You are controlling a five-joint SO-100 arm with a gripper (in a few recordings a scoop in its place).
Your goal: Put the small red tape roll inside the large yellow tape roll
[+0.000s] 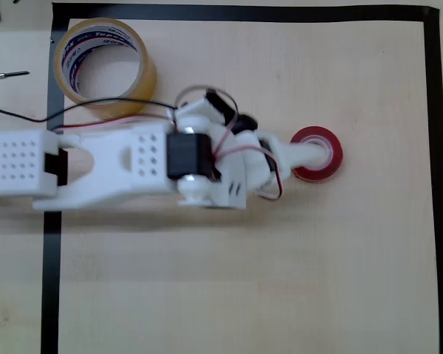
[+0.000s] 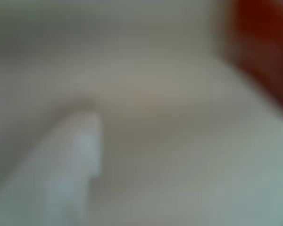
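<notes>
Overhead view: small red tape roll lies flat on the light wood table, right of centre, whitish core facing up. White gripper comes in from the left, and its tip sits over the roll's left side and centre hole. One finger seems to reach into the hole; the other cannot be made out, and the jaws are part open, but I cannot tell whether they have any grip on the roll. Roll looks to be resting on the table.

Large yellow tape roll stands on its flat side at the upper left, well apart from the red roll, opening up, white core with blue and red print. It overlaps the left strip of the black tape border that frames the work area. White arm stretches across from the left edge, just below the yellow roll, with a black motor block and red and black wires at the wrist. A thin black cable runs in from the left edge.

Wrist view: heavily blurred. A dark red patch, the red roll, at the upper right; a pale finger at the lower left; beige surface between.
</notes>
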